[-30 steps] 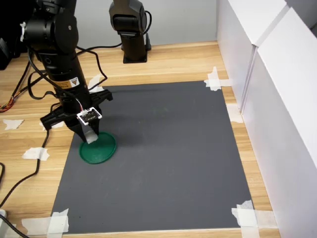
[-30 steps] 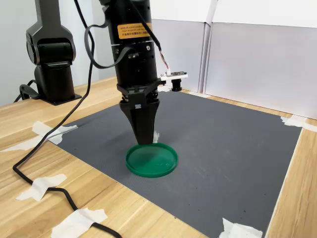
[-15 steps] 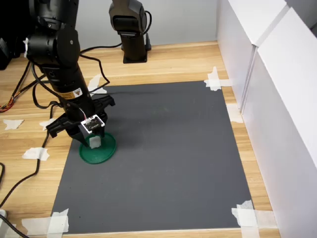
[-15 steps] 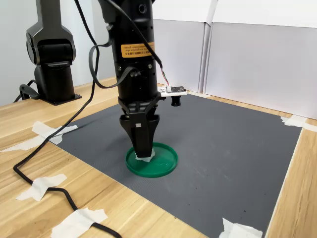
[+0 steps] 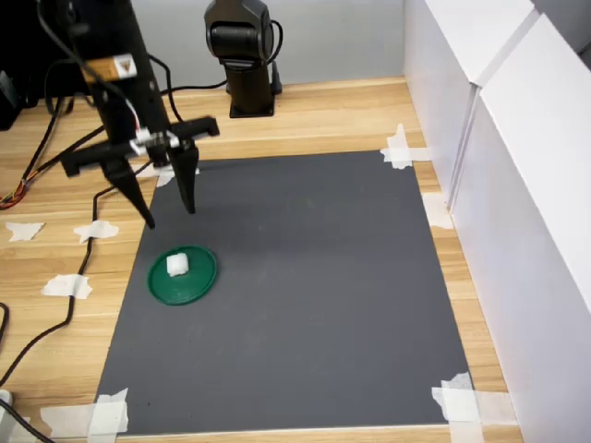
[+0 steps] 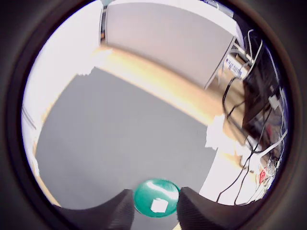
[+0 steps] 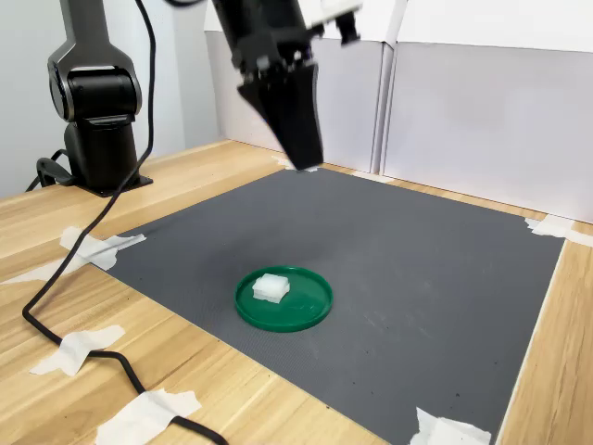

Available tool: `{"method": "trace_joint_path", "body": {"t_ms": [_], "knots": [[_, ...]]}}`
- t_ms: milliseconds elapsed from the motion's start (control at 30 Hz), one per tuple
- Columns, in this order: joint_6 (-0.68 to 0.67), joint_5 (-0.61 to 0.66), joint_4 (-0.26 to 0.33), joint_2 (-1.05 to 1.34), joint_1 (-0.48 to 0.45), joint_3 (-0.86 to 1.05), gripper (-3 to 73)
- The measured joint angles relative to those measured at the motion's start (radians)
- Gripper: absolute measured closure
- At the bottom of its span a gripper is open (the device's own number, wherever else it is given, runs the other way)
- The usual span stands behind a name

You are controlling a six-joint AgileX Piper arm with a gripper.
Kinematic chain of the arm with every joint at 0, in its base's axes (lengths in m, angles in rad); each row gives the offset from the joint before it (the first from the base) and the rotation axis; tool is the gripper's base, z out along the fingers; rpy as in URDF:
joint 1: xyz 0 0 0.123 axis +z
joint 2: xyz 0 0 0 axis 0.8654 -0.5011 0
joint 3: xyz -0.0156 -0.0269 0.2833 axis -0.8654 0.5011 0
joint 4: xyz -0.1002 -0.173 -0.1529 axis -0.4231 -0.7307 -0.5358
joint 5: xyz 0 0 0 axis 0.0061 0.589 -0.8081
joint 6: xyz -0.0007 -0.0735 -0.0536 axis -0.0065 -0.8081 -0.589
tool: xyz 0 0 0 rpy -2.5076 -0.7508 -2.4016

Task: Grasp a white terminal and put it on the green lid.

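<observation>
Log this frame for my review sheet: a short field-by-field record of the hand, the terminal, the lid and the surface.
hand: open, empty, raised above the mat
white terminal: lying inside the green lid, free of the hand's fingers
green lid: flat on the grey mat, near the first exterior view's left edge of it
surface: grey mat taped at its corners to a wooden table
task state: terminal appears placed

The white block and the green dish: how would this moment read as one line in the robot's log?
gripper: open, raised above mat, empty | white terminal: resting on green lid, released | green lid: on grey mat | step: placement looks done
</observation>
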Motion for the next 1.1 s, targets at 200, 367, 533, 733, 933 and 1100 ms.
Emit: {"method": "trace_joint_path", "body": {"t_ms": [200,367,533,733,933,1100], "knots": [[0.052,0.104,0.122,0.093,0.0,0.0,65.2],[0.184,0.118,0.14,0.174,0.0,0.037,70.4],[0.272,-0.009,0.066,0.336,0.0,0.138,71.0],[0.441,-0.206,-0.039,0.482,0.0,0.352,71.0],[0.678,-0.337,-0.098,0.643,0.0,0.532,71.0],[0.744,-0.349,-0.103,0.767,0.0,0.627,71.0]]}}
